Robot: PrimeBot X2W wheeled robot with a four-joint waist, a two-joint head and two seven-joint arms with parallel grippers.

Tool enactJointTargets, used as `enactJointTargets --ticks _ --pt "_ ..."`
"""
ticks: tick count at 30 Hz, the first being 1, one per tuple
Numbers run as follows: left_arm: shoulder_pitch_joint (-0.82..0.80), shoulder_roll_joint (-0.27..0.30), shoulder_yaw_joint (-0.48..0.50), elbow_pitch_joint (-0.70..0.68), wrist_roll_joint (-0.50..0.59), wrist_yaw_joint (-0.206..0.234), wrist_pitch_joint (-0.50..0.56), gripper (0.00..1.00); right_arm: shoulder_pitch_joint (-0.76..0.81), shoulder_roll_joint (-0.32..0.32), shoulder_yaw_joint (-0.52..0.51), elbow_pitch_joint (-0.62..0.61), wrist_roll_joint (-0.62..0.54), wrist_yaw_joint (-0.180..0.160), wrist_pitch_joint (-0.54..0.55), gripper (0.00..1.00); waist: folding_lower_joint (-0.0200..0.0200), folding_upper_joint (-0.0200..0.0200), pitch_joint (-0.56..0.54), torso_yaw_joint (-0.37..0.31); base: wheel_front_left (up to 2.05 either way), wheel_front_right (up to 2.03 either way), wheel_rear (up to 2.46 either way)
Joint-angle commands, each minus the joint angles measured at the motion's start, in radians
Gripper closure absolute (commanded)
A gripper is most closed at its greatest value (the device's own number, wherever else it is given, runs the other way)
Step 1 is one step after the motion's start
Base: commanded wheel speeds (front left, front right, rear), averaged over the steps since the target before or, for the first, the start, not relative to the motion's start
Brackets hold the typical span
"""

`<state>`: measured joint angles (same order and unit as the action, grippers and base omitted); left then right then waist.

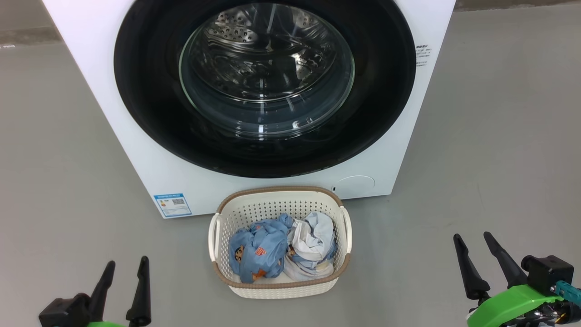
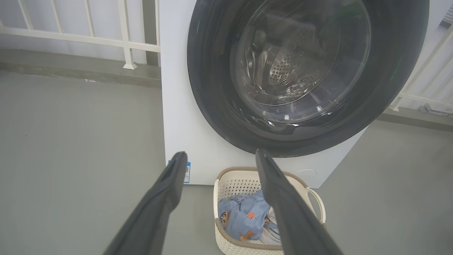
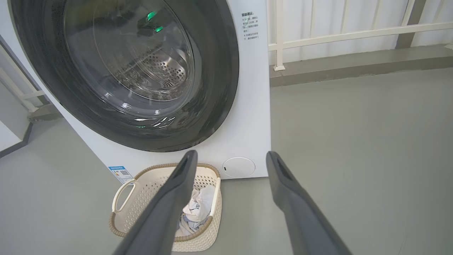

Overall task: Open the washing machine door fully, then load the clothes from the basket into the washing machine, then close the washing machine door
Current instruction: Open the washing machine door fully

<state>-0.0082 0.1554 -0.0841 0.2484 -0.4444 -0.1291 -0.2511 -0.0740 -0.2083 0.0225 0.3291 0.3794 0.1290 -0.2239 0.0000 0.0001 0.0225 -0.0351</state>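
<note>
Both spread wide, empty, I note: left end effector [image 1: 128,260], right end effector [image 1: 472,235]. Washing machine door [image 1: 265,86] closed; clothes [image 1: 281,250] in basket [image 1: 272,210].

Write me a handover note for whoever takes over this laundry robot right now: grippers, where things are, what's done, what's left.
Left gripper: open, empty, low at the robot's left, touching nothing.
Right gripper: open, empty, low at the right.
Big white front-loading washing machine ahead; its round black-rimmed glass door is shut.
Small cream perforated plastic basket with brown rim stands on the grey floor before the machine, holding the clothes: crumpled blue bear-print garment left, white and pale blue one right.
Done: nothing yet.
Left: open door fully, load clothes, close door.
</note>
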Motion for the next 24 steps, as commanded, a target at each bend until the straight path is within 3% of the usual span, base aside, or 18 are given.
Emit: enactJointTargets --ticks 1,12,24 --pt "-0.047 0.025 0.035 -0.015 0.006 -0.002 -0.011 0.00 -0.027 -0.011 0.018 -0.027 -0.008 0.002 -0.015 0.00 0.0000 -0.0001 -0.001 0.000 0.00 0.00 0.00" --pt "-0.051 0.017 0.047 -0.014 0.032 -0.002 -0.011 0.00 -0.025 -0.011 0.019 -0.031 -0.006 0.002 -0.016 0.00 0.0000 -0.0001 -0.001 0.004 0.36 0.36 -0.72" --pt "-0.047 0.013 0.048 -0.022 0.036 -0.002 -0.011 0.00 -0.022 -0.007 0.019 -0.034 -0.007 0.002 -0.014 0.00 0.0000 -0.0001 0.000 0.004 1.13 1.13 -2.25"
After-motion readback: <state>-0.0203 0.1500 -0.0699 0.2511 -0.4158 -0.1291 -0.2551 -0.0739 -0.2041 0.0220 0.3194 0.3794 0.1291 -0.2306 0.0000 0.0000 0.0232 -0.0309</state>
